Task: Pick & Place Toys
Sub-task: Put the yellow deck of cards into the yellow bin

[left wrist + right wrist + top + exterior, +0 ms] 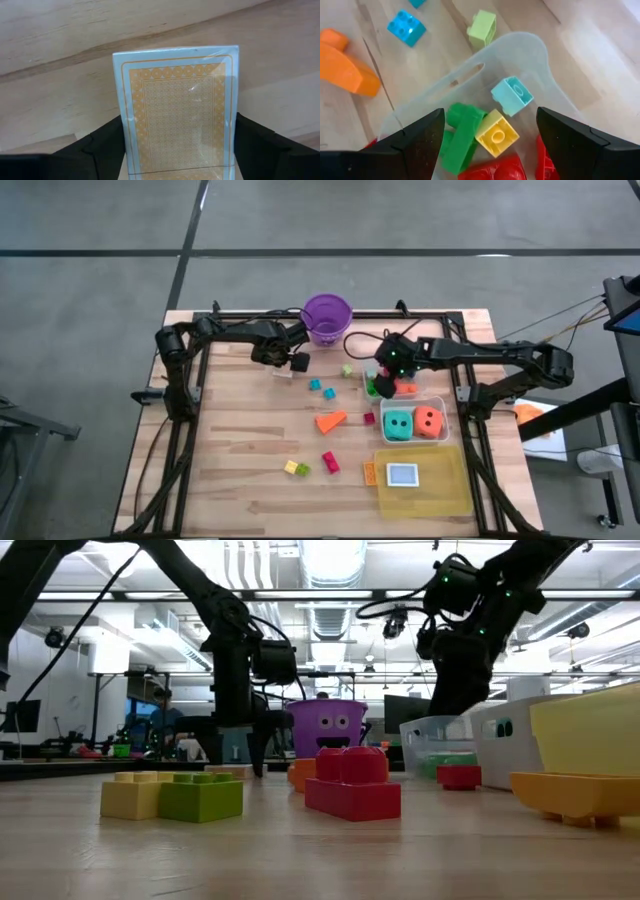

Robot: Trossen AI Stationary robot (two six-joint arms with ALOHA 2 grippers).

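Observation:
A plastic-wrapped card pack (pixel 180 115) with an orange patterned back and a pale blue border lies flat on the wooden table, near the purple bucket (pixel 327 318). My left gripper (pixel 297 363) points straight down over it, its fingers closed against the pack's two long sides. My right gripper (pixel 490 117) hangs open and empty above a clear tub (pixel 530 55) at the table's right. That tub holds green (pixel 462 135), yellow (pixel 496 132), pale teal (pixel 512 95) and red blocks. More toys lie loose on the table: an orange wedge (pixel 331 421), teal blocks (pixel 321 388) and a light green block (pixel 347 370). My left gripper pinches the card pack between its two fingers, one on each long side (pixel 126 145), coming from above and pointing down. The fingers (pixel 102 145) lie across the pack's width. The pack lies flat on the table with its patterned back up.
A second clear tub (pixel 441 408) holds a teal and an orange die. In front of it a yellow tray (pixel 440 490) carries a card (pixel 403 474). A red block (pixel 330 462) and a yellow-green pair (pixel 296 468) lie toward the near edge. Black frame rails border the table.

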